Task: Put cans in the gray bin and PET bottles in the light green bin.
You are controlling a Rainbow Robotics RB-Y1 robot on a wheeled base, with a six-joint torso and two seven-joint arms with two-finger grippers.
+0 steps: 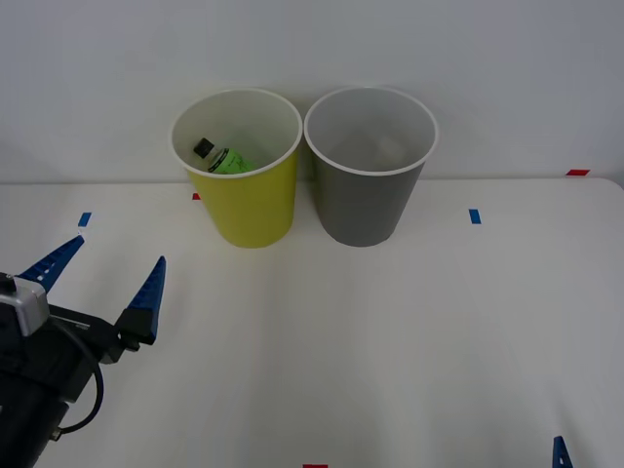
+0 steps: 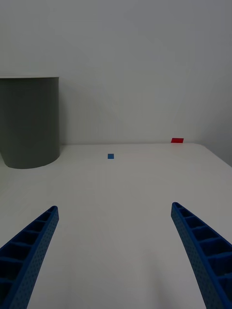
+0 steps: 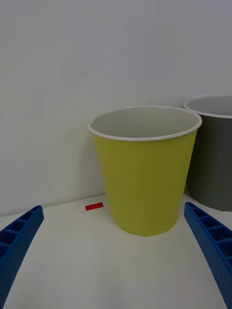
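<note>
Your green PET bottle (image 1: pixel 222 159) lay tilted inside the light green bin (image 1: pixel 255 200), black cap toward the bin's far left wall, and the gray bin (image 1: pixel 369 190) stood just to that bin's right. Your left gripper (image 1: pixel 101 276) hovered near the light green bin on its front-left side, fingers spread wide and holding nothing — the right gripper (image 2: pixel 115 253) was spread wide too, well off to the bin's right. Had you needed to lift the bottle again, it looked light, smooth and likely slippery, with thin walls that would give — a hold across the labelled middle seemed safest.

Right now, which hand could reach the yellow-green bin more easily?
Left. The left hand hangs open just before the light green bin; the right hand sits at the table's near right, well to the right of the gray bin.
</note>
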